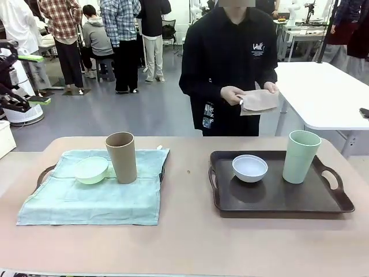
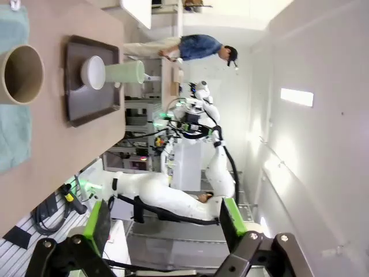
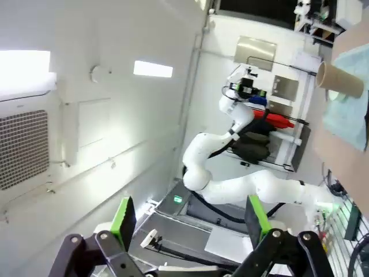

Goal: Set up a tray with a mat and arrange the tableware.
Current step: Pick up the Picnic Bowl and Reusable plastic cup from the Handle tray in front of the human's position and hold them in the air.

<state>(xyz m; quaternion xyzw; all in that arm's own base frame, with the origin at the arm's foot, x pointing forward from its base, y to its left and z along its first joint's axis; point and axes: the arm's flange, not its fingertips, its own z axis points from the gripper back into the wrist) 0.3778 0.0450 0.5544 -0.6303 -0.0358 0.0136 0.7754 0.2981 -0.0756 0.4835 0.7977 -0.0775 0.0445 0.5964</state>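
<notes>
A dark brown tray (image 1: 277, 199) lies bare at the right, carrying a whitish-blue bowl (image 1: 249, 168) and a tall pale green cup (image 1: 301, 156). At the left, a light teal mat (image 1: 92, 196) covers a second tray whose handle (image 1: 44, 175) sticks out. On that mat stand a tall tan-brown cup (image 1: 121, 157) and a small light green bowl (image 1: 91, 170). My left gripper (image 1: 33, 78) hangs open at the left edge, high and off the table; its wrist view shows the left gripper (image 2: 164, 222) with nothing between its jaws. My right gripper (image 3: 190, 219) is open and empty too.
A person in black stands at the far side holding a folded beige cloth (image 1: 259, 101) in both hands. A strip of bare table runs between the two trays. A white table (image 1: 323, 92) stands behind at the right, and other people stand farther off.
</notes>
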